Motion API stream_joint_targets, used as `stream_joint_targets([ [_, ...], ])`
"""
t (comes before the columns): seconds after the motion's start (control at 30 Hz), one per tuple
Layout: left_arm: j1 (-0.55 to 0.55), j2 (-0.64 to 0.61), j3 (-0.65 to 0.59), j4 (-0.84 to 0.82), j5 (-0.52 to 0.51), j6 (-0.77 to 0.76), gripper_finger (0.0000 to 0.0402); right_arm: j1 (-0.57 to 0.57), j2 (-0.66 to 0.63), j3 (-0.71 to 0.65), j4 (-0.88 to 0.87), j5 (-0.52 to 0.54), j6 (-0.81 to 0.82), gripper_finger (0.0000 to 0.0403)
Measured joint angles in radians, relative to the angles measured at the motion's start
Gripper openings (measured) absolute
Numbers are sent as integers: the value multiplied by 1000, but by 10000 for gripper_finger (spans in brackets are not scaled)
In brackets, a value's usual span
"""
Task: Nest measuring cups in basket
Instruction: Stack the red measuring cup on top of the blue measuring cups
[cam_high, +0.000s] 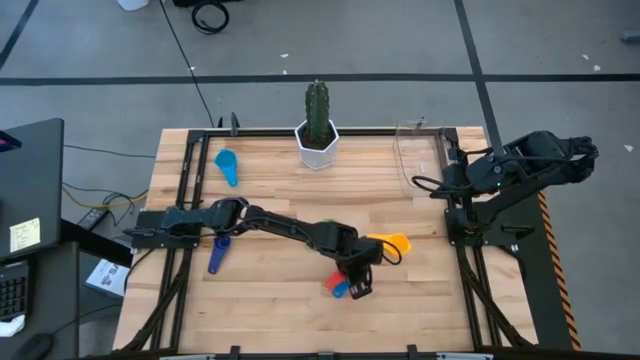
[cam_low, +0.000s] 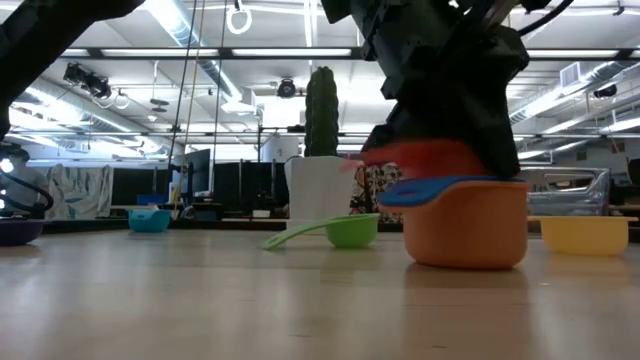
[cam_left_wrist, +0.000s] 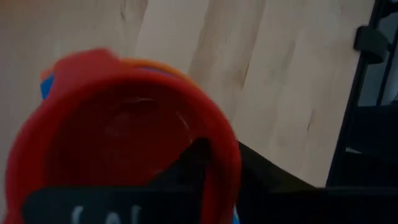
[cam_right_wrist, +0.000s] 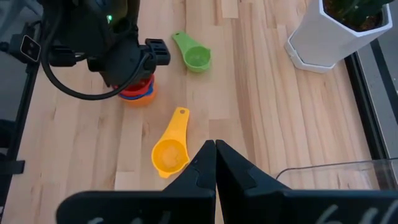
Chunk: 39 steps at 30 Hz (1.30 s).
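My left gripper (cam_high: 355, 283) reaches down at the table's middle front onto a stack of measuring cups. An orange cup (cam_low: 467, 235) stands on the table with a blue cup (cam_low: 440, 190) in it and a red cup (cam_left_wrist: 124, 124) on top. The gripper is opening on the red cup. Green (cam_right_wrist: 194, 57), yellow (cam_high: 390, 243), light blue (cam_high: 227, 165) and purple (cam_high: 217, 255) cups lie apart on the wood. The clear basket (cam_high: 420, 155) stands at the far right. My right gripper (cam_right_wrist: 215, 149) waits shut, high over the right edge. My left gripper has the red cup's rim (cam_left_wrist: 231, 158) between its fingers, one finger (cam_left_wrist: 196, 165) inside the bowl and the other outside. The fingers come slanting down from above. The cup stays upright, its mouth up, over the blue cup in the orange one.
A white faceted pot with a green cactus (cam_high: 318, 130) stands at the far middle edge. Black frame rails (cam_high: 185, 200) run along the table's left, far and right sides. The yellow cup lies between the stack and the basket.
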Motion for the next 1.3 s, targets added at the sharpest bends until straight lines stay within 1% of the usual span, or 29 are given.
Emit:
stream_joint_targets([
  [0.17, 5, 0, 0, 7, 14, -50, 104, 0, 0, 0, 0, 0, 0, 4],
  [0.33, 32, 0, 0, 14, 141, -70, 110, 0, 0, 0, 0, 0, 0, 4],
  [0.43, 50, -2, 0, 16, 193, -104, 111, 0, 0, 0, 0, 0, 0, 4],
  [0.57, 65, -31, 0, 15, 210, -118, 111, 0, 0, 0, 0, -8, 0, 4],
  [0.7, 78, -79, 2, 5, 210, -91, 112, 0, 5, 0, 3, -39, 8, 4],
  [0.77, 82, -109, 2, -32, 191, -67, 112, 0, 15, 0, 6, -56, 19, 4],
  [0.83, 86, -141, 2, -90, 147, -33, 112, 0, 32, 0, 6, -63, 26, 4],
  [0.97, 86, -189, 3, -302, 13, 1, 112, 0, 79, 0, 9, -77, 25, 4],
  [1.07, 81, -215, 3, -438, -37, 13, 112, 3, 126, 0, 11, -104, 13, 3],
  [1.17, 62, -216, 2, -539, -91, 47, 112, 12, 170, -18, 41, -108, 10, 3],
  [1.23, 42, -216, 0, -578, -152, 60, 112, 19, 197, -41, 73, -108, 5, 3],
  [1.3, 24, -214, -8, -580, -193, 69, 112, 35, 223, -74, 106, -90, -5, 2],
])
